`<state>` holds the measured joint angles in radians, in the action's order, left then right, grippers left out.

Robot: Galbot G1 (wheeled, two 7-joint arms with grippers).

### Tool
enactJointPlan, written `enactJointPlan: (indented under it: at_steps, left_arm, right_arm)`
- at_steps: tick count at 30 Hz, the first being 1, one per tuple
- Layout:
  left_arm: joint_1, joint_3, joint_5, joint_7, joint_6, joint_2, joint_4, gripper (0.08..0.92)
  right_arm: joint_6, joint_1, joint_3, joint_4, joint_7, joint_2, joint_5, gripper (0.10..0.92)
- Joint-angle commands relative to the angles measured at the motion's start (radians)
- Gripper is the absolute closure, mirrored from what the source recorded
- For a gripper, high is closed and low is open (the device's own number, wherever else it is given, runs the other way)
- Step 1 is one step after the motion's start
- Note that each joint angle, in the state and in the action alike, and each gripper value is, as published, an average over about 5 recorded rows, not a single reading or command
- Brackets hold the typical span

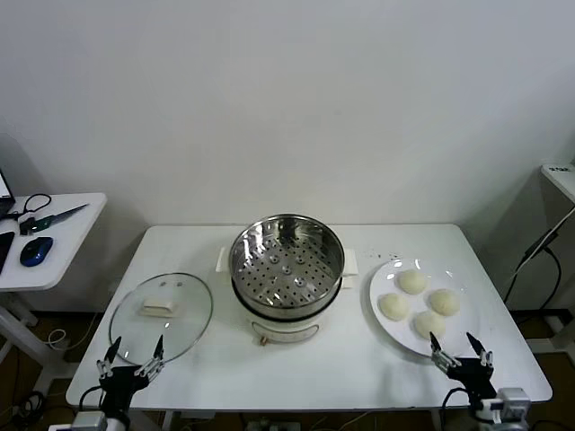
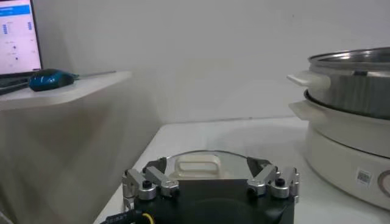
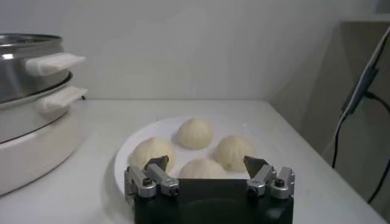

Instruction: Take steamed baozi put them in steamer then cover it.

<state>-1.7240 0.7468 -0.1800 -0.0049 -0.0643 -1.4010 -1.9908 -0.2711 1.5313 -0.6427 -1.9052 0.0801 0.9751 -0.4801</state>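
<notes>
Baozi (image 1: 420, 301), four smooth pale domes, on flat white plate (image 1: 388, 274); both pincers (image 1: 131, 354) (image 1: 460, 348) spread, idle

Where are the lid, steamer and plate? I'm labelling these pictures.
lid (image 1: 180, 323): head view, bare glass beside its handle
steamer (image 1: 286, 269): head view, perforated tray inside
plate (image 1: 388, 280): head view, bare near-left rim

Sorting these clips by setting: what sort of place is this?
Probably a lab or office room set up as a mock kitchen, not a real one: a plain white table against a bare wall holds a steamer, and a side desk carries a computer mouse.
</notes>
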Motion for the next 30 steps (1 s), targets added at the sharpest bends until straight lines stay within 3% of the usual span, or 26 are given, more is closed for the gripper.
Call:
enactJointPlan:
  at_steps: [1,5,8,12,17,23,30]
  left_arm:
    - [0.008,0.003,-0.004,-0.032,-0.168,0.019,-0.046,0.177]
    - [0.001,0.007,0.023,0.018,-0.118,0.021,-0.043,0.177]
    - [-0.002,-0.004,0.018,0.023,-0.065,0.017,-0.039,0.177]
    - [-0.003,-0.020,0.023,0.023,-0.026,0.008,-0.042,0.177]
    - [0.000,-0.026,0.027,0.024,-0.004,0.001,-0.049,0.177]
    - [0.010,-0.023,0.027,0.023,0.016,0.005,-0.036,0.177]
    - [0.005,-0.021,0.029,0.021,0.027,-0.004,-0.033,0.177]
  right_arm:
    - [-0.303,-0.371,0.088,0.091,-0.179,-0.341,-0.004,0.203]
    - [-0.290,-0.651,0.325,0.211,-0.443,-0.572,0.021,0.203]
    - [-0.167,-0.998,0.663,0.333,-0.686,-0.676,0.110,0.203]
    - [0.042,-1.510,1.203,0.524,-0.980,-0.674,0.263,0.203]
    - [0.228,-1.940,1.672,0.700,-1.254,-0.587,0.361,0.203]
    - [0.290,-2.174,1.974,0.830,-1.351,-0.423,0.364,0.203]
    - [0.243,-2.020,1.931,0.911,-1.316,-0.283,0.356,0.203]
